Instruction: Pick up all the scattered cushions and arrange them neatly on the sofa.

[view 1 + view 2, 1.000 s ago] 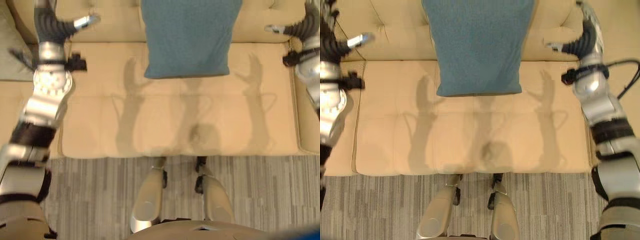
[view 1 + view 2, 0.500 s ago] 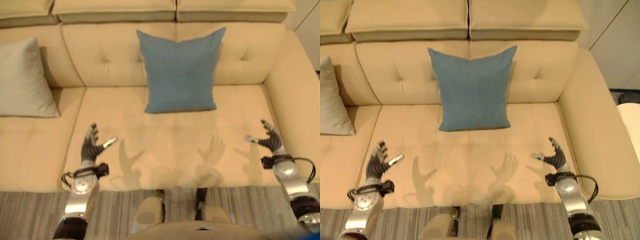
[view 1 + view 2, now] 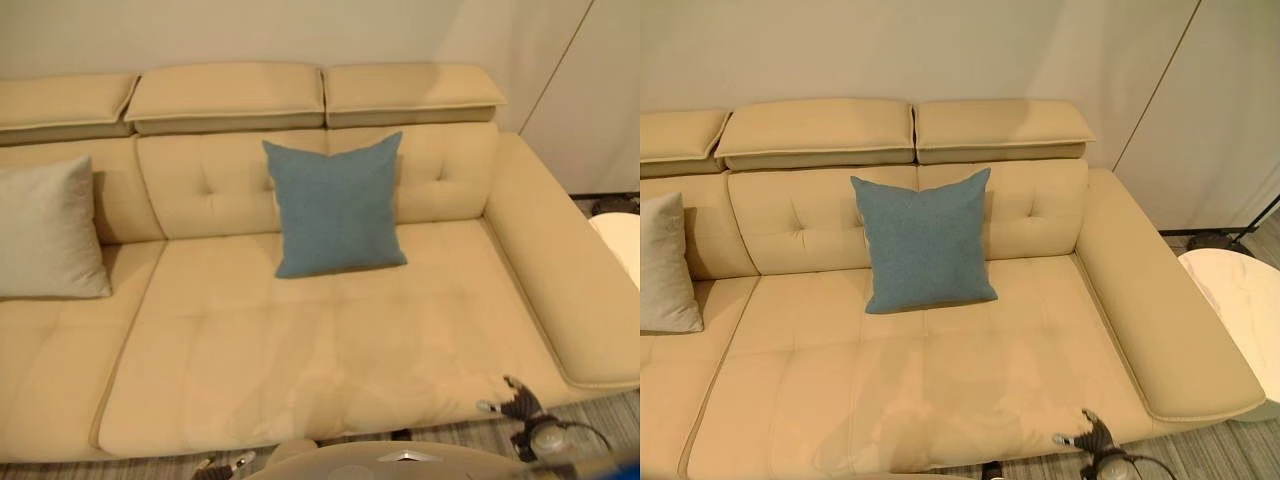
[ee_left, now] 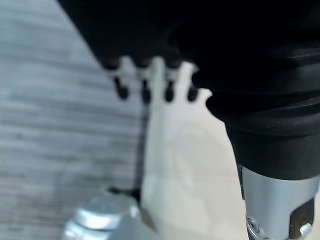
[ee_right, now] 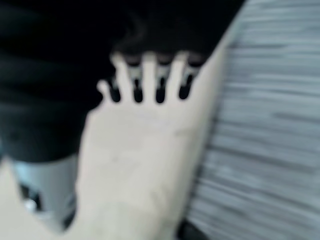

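Currently both hands, left hand (image 3: 222, 465) and right hand (image 3: 515, 400), are hanging spread and empty near the sofa (image 3: 300, 370) front, well clear of the propped blue cushion (image 3: 335, 205).

Each hand has a dark ribbed cover over its back and wrist, with slim silver fingers ending in dark tips set in a row, as the left hand (image 4: 150, 75) and the right hand (image 5: 145, 75) show in their own wrist views. Below the left hand's cover sits a smooth silver-grey thumb piece with a small screw and a dark recess near its edge. In the eye views the right hand (image 3: 1092, 432) looks dark, with a pale thumb standing apart.
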Tool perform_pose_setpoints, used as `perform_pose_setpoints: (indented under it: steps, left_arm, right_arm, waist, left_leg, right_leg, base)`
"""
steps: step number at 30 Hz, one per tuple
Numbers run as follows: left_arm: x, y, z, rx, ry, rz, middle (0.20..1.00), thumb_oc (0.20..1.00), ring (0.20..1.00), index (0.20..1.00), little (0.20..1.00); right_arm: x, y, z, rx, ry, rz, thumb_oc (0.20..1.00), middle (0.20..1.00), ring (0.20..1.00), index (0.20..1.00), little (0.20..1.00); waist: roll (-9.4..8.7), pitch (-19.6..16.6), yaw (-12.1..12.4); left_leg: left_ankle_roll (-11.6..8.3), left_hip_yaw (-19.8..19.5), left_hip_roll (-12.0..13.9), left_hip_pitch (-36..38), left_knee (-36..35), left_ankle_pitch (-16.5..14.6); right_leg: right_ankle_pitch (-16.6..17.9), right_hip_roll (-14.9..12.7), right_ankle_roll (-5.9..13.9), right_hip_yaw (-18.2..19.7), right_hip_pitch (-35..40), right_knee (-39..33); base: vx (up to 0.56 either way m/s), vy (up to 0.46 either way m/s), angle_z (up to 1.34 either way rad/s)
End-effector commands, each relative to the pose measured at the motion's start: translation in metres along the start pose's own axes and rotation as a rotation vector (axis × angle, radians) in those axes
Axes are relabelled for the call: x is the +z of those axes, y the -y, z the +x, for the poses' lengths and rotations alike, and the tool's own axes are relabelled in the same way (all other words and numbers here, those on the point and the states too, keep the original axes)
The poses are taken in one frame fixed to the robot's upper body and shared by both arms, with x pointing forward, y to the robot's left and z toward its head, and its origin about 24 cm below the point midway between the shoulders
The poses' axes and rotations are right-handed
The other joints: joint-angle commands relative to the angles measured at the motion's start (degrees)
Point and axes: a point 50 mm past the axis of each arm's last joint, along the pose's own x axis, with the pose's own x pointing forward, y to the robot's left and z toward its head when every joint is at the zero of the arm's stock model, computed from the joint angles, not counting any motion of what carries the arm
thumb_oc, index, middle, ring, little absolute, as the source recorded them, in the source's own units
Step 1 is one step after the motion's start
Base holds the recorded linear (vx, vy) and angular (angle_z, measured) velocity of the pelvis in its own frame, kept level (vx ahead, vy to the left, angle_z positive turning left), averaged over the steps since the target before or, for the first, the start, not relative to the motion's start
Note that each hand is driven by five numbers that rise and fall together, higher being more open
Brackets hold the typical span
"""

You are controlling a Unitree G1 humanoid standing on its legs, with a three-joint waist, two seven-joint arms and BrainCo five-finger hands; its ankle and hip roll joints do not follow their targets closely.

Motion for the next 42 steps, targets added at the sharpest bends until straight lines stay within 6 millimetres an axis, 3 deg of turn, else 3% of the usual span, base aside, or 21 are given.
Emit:
perform_pose_setpoints:
  steps: [1,3,5,7,10,11,13,18,21,24,27,31,42]
  left_arm:
    - [0.058,-0.004,0.008,-0.019,0.171,0.043,1.000,1.000,1.000,1.000,1.000]
    - [0.065,-0.002,0.009,-0.028,0.189,0.059,1.000,1.000,1.000,1.000,1.000]
    - [0.065,0.003,0.009,-0.053,0.180,0.082,1.000,1.000,1.000,1.000,1.000]
    - [0.064,0.005,0.009,-0.062,0.178,0.085,1.000,1.000,1.000,1.000,1.000]
    - [0.063,0.008,0.008,-0.075,0.176,0.098,1.000,1.000,1.000,1.000,1.000]
    - [0.067,0.012,0.008,-0.082,0.190,0.085,1.000,1.000,1.000,1.000,1.000]
    - [0.072,0.017,0.007,-0.097,0.208,0.089,1.000,1.000,1.000,1.000,1.000]
    - [0.073,0.018,0.008,-0.091,0.207,0.093,1.000,1.000,1.000,1.000,1.000]
    - [0.070,0.015,0.008,-0.083,0.194,0.087,1.000,1.000,1.000,1.000,1.000]
    - [0.066,0.008,0.009,-0.068,0.172,0.107,1.000,1.000,1.000,1.000,1.000]
    - [0.066,0.008,0.010,-0.072,0.170,0.129,1.000,1.000,1.000,1.000,1.000]
    - [0.068,0.010,0.009,-0.079,0.182,0.119,1.000,1.000,1.000,1.000,1.000]
    - [0.067,0.022,0.007,-0.115,0.179,0.080,1.000,1.000,1.000,1.000,1.000]
  right_arm:
    - [0.033,0.010,0.008,-0.037,0.109,0.030,1.000,1.000,1.000,1.000,1.000]
    - [0.027,0.005,0.008,-0.019,0.071,0.025,1.000,1.000,1.000,1.000,1.000]
    - [0.024,0.001,0.009,-0.003,0.041,0.014,1.000,1.000,1.000,1.000,1.000]
    - [0.022,-0.001,0.008,0.005,0.030,0.006,1.000,1.000,1.000,1.000,1.000]
    - [0.020,-0.003,0.008,0.013,0.019,0.009,1.000,1.000,1.000,1.000,1.000]
    - [0.021,-0.005,0.008,0.024,0.014,0.011,1.000,1.000,1.000,1.000,1.000]
    - [0.026,-0.009,0.009,0.037,0.018,0.018,1.000,1.000,1.000,1.000,1.000]
    - [0.036,-0.008,0.012,0.031,0.039,-0.005,1.000,1.000,1.000,1.000,1.000]
    - [0.041,-0.011,0.013,0.038,0.048,-0.014,1.000,1.000,1.000,1.000,1.000]
    - [0.039,-0.018,0.012,0.063,0.034,-0.036,1.000,1.000,1.000,1.000,1.000]
    - [0.033,-0.022,0.010,0.071,0.012,-0.011,1.000,1.000,1.000,1.000,1.000]
    - [0.032,-0.028,0.009,0.082,0.009,0.000,1.000,1.000,1.000,1.000,1.000]
    - [0.030,-0.037,0.007,0.096,-0.001,0.046,1.000,1.000,1.000,1.000,1.000]
  waist:
    - [-2.46,4.1,-0.3]
    - [-3.26,5.5,-0.2]
    - [-4.77,5.7,-0.7]
    - [-5.03,5.2,-1.2]
    - [-4.88,4.5,-1.6]
    - [-4.04,4.3,-2.0]
    - [-3.37,4.7,-2.8]
    - [-3.17,5.5,-1.9]
    - [-3.10,6.2,-1.6]
    - [-1.80,6.3,-0.3]
    - [-1.93,4.9,0.4]
    - [-2.79,2.9,1.5]
    - [-3.62,1.2,0.9]
  left_leg:
    - [-3.74,1.3,0.3,-2.8,4.0,2.6]
    - [-3.53,0.5,-0.5,-4.9,9.5,1.1]
    - [-2.32,1.5,-1.9,-3.6,16.6,-4.5]
    - [-2.02,1.5,-2.2,-3.0,17.8,-5.7]
    - [-1.91,0.6,-2.8,-0.5,18.0,-7.4]
    - [-1.80,-2.3,-4.0,2.9,16.9,-8.7]
    - [-0.08,-2.4,-5.7,4.9,10.5,-10.9]
    - [1.82,-2.9,-8.2,5.8,7.0,-10.7]
    - [2.58,-2.1,-8.3,5.8,6.4,-10.1]
    - [4.02,-1.3,-7.4,3.9,5.8,-7.7]
    - [3.75,-1.1,-7.1,3.0,5.0,-6.9]
    - [1.99,0.8,-6.5,3.0,2.0,-5.3]
    - [1.43,1.1,-4.7,5.8,1.9,-5.8]
  right_leg:
    - [-0.5,-0.4,1.53,-2.4,-0.7,2.0]
    - [0.0,-0.9,1.05,-2.9,-1.5,2.2]
    - [1.7,-2.3,0.95,-2.4,-3.0,2.6]
    - [2.2,-2.7,1.05,-2.3,-3.4,2.5]
    - [3.1,-2.9,1.35,-1.7,-4.1,2.4]
    - [3.9,-2.9,1.88,-1.1,-6.0,3.5]
    - [5.6,-4.0,3.01,-0.1,-8.6,5.0]
    - [8.1,-5.9,4.72,-0.3,-11.6,6.1]
    - [9.2,-7.4,5.63,-1.0,-13.3,7.5]
    - [3.3,-6.5,3.97,0.0,-11.2,16.9]
    - [1.3,-6.1,3.96,-0.5,-8.3,16.4]
    - [1.5,-6.6,4.91,-4.2,-4.0,8.4]
    - [0.9,-4.3,3.91,-2.4,-0.2,4.7]
  base:
    - [-0.24,-0.087,0.26]
    - [-0.26,-0.073,0.61]
    - [-0.21,-0.036,0.20]
    - [-0.07,0.022,-0.06]
    - [-0.08,0.078,0.16]
    - [-0.12,0.142,0.13]
    - [-0.18,0.209,-0.02]
    - [-0.14,0.166,-0.08]
    - [-0.20,0.135,-0.38]
    - [-0.30,0.108,-0.29]
    - [-0.05,-0.020,-0.12]
    - [-0.04,-0.083,-0.15]
    - [0.02,-0.086,-0.06]
